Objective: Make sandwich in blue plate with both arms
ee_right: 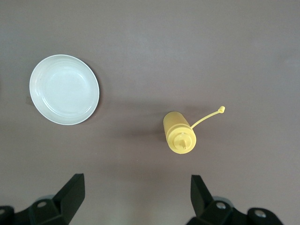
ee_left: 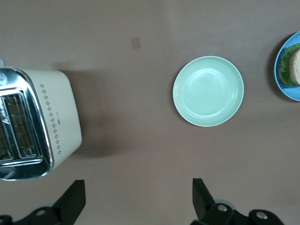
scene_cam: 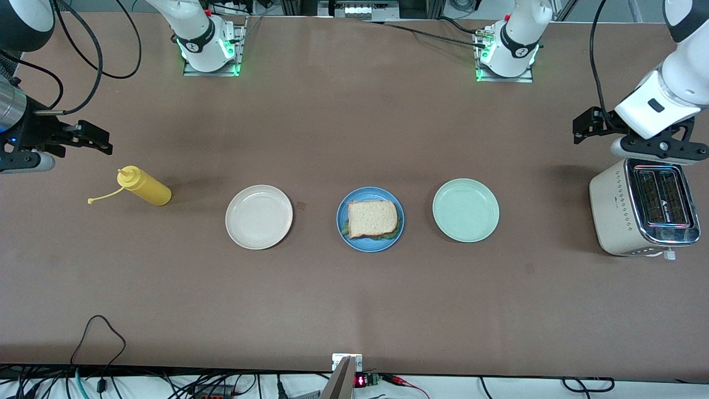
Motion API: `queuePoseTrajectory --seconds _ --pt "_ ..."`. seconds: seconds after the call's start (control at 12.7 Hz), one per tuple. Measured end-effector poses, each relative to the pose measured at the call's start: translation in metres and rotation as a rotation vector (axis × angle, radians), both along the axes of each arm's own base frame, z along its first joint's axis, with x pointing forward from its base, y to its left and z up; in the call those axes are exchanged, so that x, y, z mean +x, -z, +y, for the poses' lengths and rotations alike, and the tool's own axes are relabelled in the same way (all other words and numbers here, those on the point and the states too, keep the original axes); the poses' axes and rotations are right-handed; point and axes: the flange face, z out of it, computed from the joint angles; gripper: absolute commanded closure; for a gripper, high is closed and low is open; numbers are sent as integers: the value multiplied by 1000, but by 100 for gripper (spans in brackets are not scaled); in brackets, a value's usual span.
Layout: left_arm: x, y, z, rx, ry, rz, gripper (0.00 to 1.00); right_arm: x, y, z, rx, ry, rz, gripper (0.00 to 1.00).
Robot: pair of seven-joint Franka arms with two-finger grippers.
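Observation:
The sandwich (scene_cam: 372, 218), a slice of bread on top with green lettuce showing at its edge, lies on the blue plate (scene_cam: 369, 192) at the middle of the table. The left wrist view catches the blue plate (ee_left: 288, 92) and the sandwich (ee_left: 295, 65) at its border. My left gripper (scene_cam: 588, 124) (ee_left: 138, 199) hangs open and empty over bare table beside the toaster, at the left arm's end. Over the table near the mustard bottle, at the right arm's end, my right gripper (scene_cam: 94, 138) (ee_right: 136, 197) is open and empty too.
An empty beige plate (scene_cam: 258, 216) (ee_right: 64, 89) sits beside the blue plate toward the right arm's end, and an empty pale green plate (scene_cam: 465, 210) (ee_left: 208, 90) toward the left arm's end. A yellow mustard bottle (scene_cam: 144, 187) (ee_right: 179, 132) and a cream toaster (scene_cam: 642, 208) (ee_left: 56, 122) stand at the table's ends.

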Motion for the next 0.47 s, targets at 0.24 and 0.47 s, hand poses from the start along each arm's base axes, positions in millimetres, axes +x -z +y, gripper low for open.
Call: queuePoseTrajectory --seconds 0.24,0.47 --pt "3 4 5 -6 -22 8 0 0 0 0 0 0 0 0" --pt "4 4 5 -6 -27 7 0 0 -1 0 0 0 -1 0"
